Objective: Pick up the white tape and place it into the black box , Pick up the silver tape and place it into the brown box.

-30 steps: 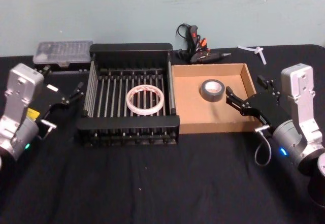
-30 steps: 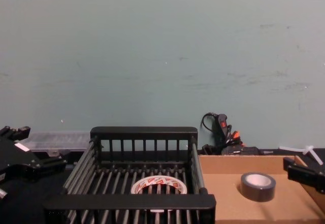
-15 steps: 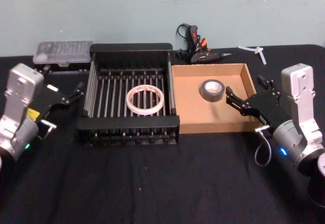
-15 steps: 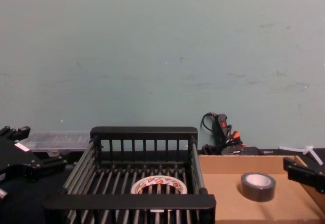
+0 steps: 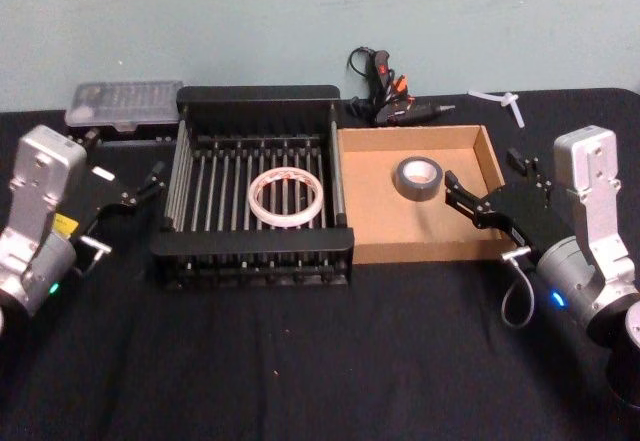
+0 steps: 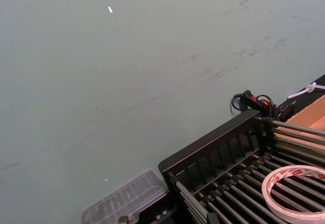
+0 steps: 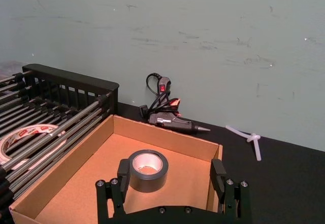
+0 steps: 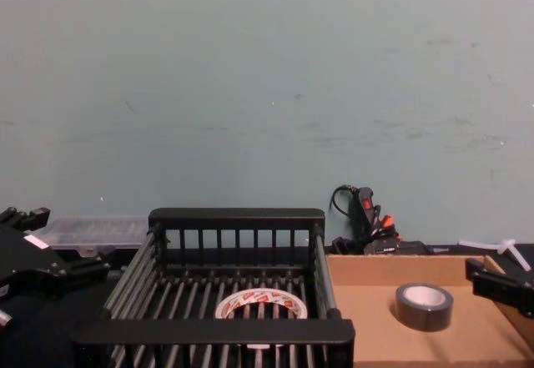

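— Black cloth covers the desk point(image 5: 300, 361), with a pale green wall behind. Where are the tapes?

— The white tape point(image 5: 286, 193) lies flat on the slatted floor of the black box point(image 5: 258, 96). The silver tape point(image 5: 417, 178) sits in the brown box point(image 5: 420, 251), toward its far wall.

— And the grippers?

— The right gripper point(image 5: 480, 183) hovers at the brown box's right wall, fingers spread apart, holding nothing. The left gripper point(image 5: 148, 183) is beside the black box's left side; its fingers are open too.

— Anything else?

— A glue gun point(image 5: 392, 101) and a clear case point(image 5: 124, 103) lie along the desk's far edge.
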